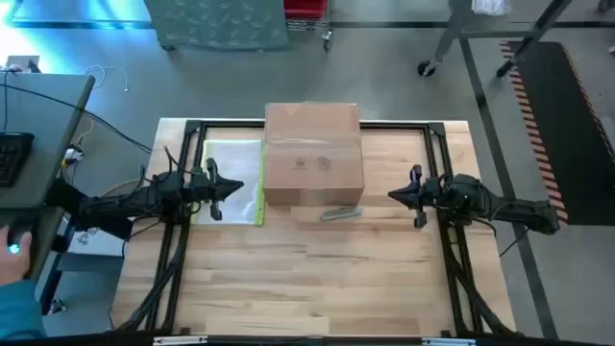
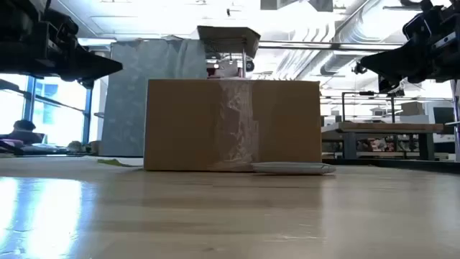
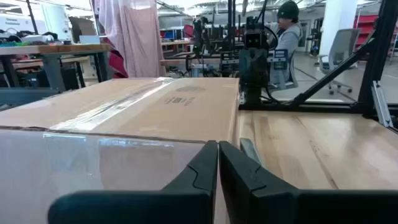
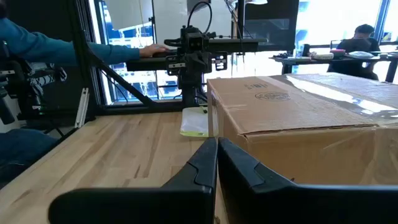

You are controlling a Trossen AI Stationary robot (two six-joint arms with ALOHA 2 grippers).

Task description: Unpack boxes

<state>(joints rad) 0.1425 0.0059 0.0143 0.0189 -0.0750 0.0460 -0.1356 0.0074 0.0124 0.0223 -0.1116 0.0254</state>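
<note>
The box (image 1: 312, 154) sits closed and taped against the far edge of the table (image 1: 317, 279), about midway between its left and right edges, with its long axis running from left to right and the clear tape strip lying along that same line over the top. It lies directly between the 2 arms. The left gripper (image 1: 233, 185) hangs off the box's left side, above the flat clear sleeve (image 1: 233, 181) with the yellow edge, fingers clenched together on nothing and pointing at the box's near left corner. The right gripper (image 1: 396, 195) hangs off the right side, likewise clamped on nothing, aimed at the near right corner. The left looks just beside the carton wall, while the right stands a little farther off, so the left arm appears the nearer of the 2. A small flat grey object (image 1: 340, 213) lies on the table touching the box's near face. Since the flaps are still sealed, the next move probably turns on reaching the tape seam, which runs along both grippers' line of approach.
</note>
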